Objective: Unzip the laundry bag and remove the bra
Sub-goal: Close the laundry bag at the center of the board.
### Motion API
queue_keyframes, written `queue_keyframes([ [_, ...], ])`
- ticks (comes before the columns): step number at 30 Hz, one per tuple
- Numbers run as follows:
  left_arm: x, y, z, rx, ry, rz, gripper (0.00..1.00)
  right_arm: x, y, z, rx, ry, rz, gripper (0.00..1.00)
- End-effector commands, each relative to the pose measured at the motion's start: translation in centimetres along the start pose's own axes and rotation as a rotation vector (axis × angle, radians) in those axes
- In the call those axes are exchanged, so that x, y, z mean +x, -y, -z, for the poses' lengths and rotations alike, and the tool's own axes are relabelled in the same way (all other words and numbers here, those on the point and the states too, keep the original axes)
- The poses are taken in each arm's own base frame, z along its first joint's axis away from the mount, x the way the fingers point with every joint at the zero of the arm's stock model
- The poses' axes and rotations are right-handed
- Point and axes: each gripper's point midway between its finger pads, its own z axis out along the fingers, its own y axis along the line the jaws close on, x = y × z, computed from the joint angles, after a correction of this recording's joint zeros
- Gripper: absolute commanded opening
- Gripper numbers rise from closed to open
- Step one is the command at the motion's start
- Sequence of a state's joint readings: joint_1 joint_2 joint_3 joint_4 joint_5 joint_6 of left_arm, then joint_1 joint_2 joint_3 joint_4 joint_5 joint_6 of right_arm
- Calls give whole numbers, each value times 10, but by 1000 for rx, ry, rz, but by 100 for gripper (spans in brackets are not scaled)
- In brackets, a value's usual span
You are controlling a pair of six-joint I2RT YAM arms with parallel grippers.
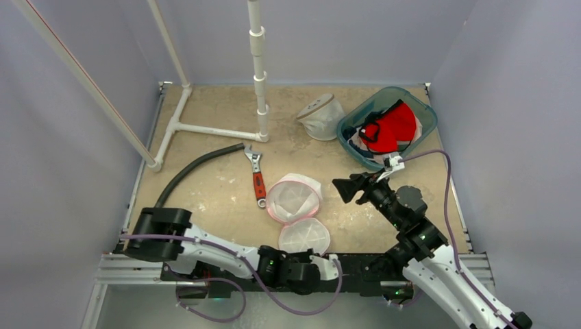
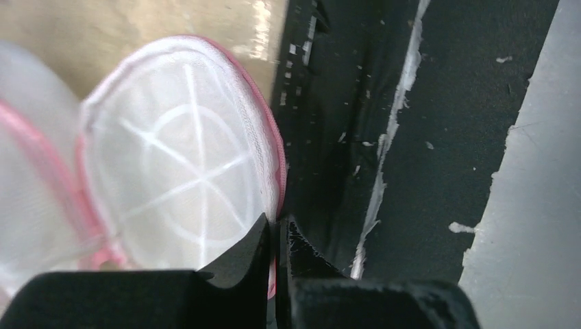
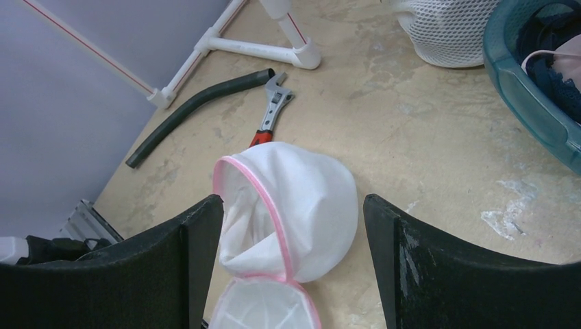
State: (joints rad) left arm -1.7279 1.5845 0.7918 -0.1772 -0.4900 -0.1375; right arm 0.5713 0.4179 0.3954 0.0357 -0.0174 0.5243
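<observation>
The laundry bag, white mesh with pink trim, lies spread in two round halves: a far half (image 1: 293,197) (image 3: 301,199) and a near half (image 1: 304,236) (image 2: 178,164). My left gripper (image 1: 323,259) (image 2: 279,229) sits low at the table's near edge, shut on the pink rim of the near half. My right gripper (image 1: 346,188) (image 3: 293,202) hovers open to the right of the far half, touching nothing. Only crumpled white fabric shows inside the bag. A red garment with black straps (image 1: 390,127), which looks like a bra, lies in the teal bin.
The teal bin (image 1: 426,115) (image 3: 527,96) stands at the back right, with a second white mesh bag (image 1: 320,116) beside it. A red-handled wrench (image 1: 257,179) and a dark hose (image 1: 195,171) lie left of the bag. A white pipe frame (image 1: 259,75) rises at the back.
</observation>
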Motion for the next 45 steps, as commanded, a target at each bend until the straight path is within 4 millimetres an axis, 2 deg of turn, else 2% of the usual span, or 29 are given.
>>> queue_keyframes([
  [1, -36, -29, 34, -46, 149, 108, 0, -21, -14, 7, -32, 56, -18, 78],
  [6, -64, -45, 65, 25, 278, 227, 0, -29, -30, 15, -98, 77, -95, 81],
  [10, -79, -60, 79, 77, 368, 326, 0, -34, -34, 16, -108, 95, -126, 82],
  [15, -87, -79, 87, 117, 445, 445, 0, -41, -24, 21, -60, 155, -153, 82],
  [18, -89, -98, 89, 119, 479, 523, 0, -37, -11, 20, -2, 161, -176, 82],
  [21, -98, -125, 98, 101, 560, 605, 0, -31, -1, 21, 32, 177, -208, 82],
  [24, -100, -153, 104, 63, 612, 663, 0, -24, 1, 19, 22, 173, -215, 82],
  [28, -97, -188, 101, 21, 633, 731, 0, -13, 1, 10, 10, 129, -207, 82],
  [33, -71, -233, 91, -42, 644, 880, 0, -1, -1, -2, -14, 81, -200, 82],
  [37, -59, -263, 99, -69, 721, 975, 0, 6, -2, -11, -30, 65, -198, 81],
  [41, -52, -282, 102, -88, 762, 1053, 0, 16, -1, -20, -48, 37, -201, 81],
  [45, -37, -291, 93, -100, 786, 1154, 0, 19, -4, -27, -68, 28, -202, 81],
])
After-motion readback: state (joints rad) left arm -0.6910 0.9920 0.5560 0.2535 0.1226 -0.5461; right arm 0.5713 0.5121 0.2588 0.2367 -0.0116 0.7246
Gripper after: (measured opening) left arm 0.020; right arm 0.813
